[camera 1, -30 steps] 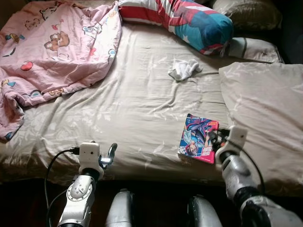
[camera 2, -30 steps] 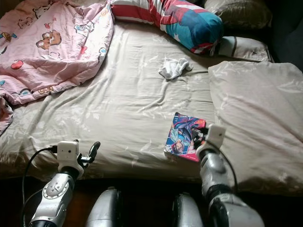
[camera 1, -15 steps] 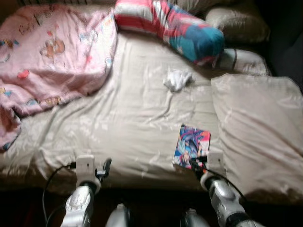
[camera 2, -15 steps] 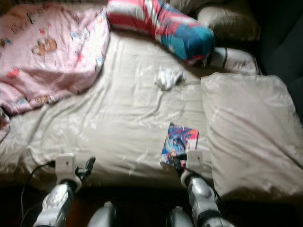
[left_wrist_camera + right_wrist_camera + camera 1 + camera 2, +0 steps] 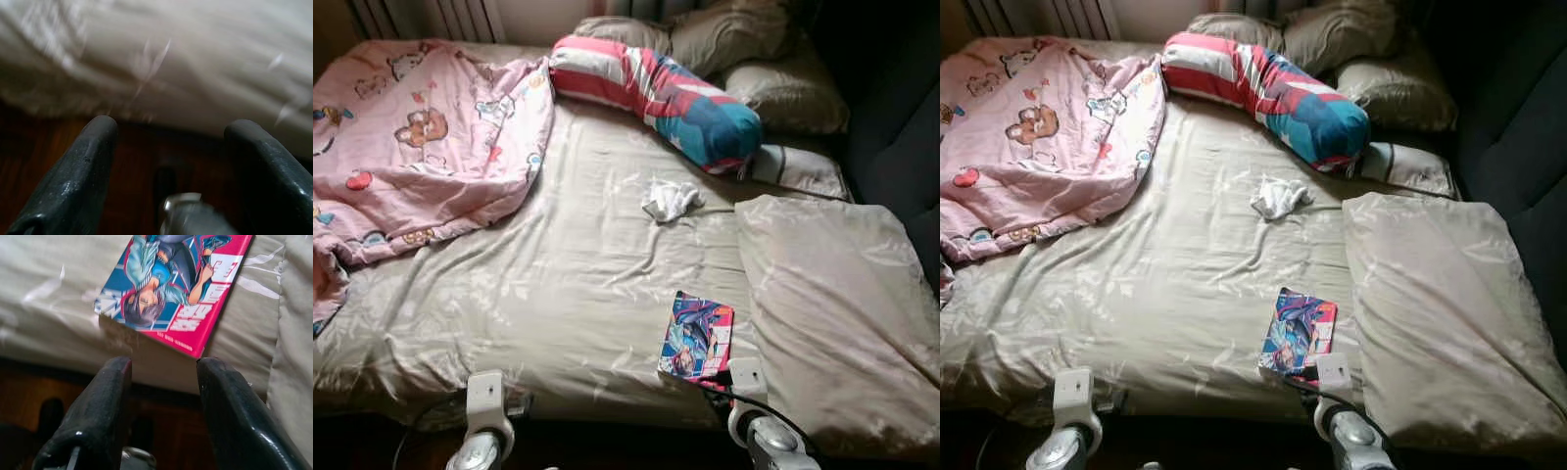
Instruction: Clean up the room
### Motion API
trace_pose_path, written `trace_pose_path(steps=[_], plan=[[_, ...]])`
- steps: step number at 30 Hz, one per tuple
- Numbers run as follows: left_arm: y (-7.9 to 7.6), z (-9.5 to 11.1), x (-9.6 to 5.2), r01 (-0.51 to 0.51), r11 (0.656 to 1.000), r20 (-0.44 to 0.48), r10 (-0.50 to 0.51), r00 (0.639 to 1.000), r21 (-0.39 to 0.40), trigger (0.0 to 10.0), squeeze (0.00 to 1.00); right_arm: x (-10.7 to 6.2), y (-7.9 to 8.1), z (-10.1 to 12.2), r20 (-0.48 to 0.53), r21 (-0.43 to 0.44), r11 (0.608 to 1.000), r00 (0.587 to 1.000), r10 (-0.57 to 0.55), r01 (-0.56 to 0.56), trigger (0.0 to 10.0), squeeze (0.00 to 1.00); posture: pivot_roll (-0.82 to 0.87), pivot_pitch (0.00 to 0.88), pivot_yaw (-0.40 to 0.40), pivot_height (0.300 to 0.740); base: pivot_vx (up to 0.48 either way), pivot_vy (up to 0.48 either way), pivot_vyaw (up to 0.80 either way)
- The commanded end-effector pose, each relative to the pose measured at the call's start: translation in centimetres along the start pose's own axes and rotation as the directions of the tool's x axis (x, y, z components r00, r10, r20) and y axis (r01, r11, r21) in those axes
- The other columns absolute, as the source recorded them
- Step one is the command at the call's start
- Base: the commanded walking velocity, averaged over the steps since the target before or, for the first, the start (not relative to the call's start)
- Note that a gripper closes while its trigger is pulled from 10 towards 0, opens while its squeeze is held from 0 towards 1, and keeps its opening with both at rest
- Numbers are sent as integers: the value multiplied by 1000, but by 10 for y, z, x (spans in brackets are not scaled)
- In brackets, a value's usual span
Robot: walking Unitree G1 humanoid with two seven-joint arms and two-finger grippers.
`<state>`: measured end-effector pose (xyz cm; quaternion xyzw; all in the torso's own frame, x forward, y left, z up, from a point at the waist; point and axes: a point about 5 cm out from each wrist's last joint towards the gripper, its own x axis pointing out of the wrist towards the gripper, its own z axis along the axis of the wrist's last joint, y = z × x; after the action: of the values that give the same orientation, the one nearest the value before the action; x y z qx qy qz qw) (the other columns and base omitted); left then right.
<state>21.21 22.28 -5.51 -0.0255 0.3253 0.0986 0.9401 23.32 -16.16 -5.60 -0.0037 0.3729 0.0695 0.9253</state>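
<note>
A colourful comic book [image 5: 697,336] lies flat on the beige bed sheet [image 5: 578,284] near the bed's front edge, beside a big beige pillow. My right gripper [image 5: 164,363] is open just off that edge, its black fingers [image 5: 105,401] pointing at the book's [image 5: 176,289] near edge and not touching it. My left gripper [image 5: 168,129] is open and empty, low at the front edge on the left, with dark wooden floor below it. A crumpled white cloth [image 5: 672,200] sits further back on the sheet.
A pink cartoon blanket [image 5: 411,147] is bunched at the back left. A striped red, white and blue bolster [image 5: 656,93] lies across the head end with grey pillows [image 5: 783,93] behind. The beige pillow [image 5: 832,313] covers the right side. Bare sheet spans the middle.
The camera has tipped up and back, showing more of the bed's head end. My left gripper sits lower at the bed's front edge. My right gripper has drawn back from over the book.
</note>
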Motion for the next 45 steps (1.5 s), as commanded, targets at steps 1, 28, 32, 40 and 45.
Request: trace_pose_path(steps=[1,28,32,40,45], plan=[[6,-15,-5,-20,1000,-63,21,998,21,10000,0,-4,-3,-16,-48,21,1000,999,-11,12,10000,0,110,86,-60,740,0,0,406],[-1,-18,-5,-9,999,-74,13,997,53,10000,0,-10,-7,-31,-80,39,999,997,-10,13,10000,0,114,115,-77,740,0,0,764],[-3,-19,-5,-7,999,-74,11,997,54,10000,0,-10,-8,-32,-79,48,999,997,-8,12,10000,0,112,117,-79,740,0,0,800],[-5,-22,-6,0,998,-85,6,996,63,10000,0,-10,-7,-32,-81,73,997,997,-7,13,10000,0,112,123,-85,740,0,0,270],[-6,-22,-6,3,998,-85,3,996,69,10000,0,-10,-7,-33,-87,77,997,996,-8,15,10000,0,112,125,-87,740,0,0,0]])
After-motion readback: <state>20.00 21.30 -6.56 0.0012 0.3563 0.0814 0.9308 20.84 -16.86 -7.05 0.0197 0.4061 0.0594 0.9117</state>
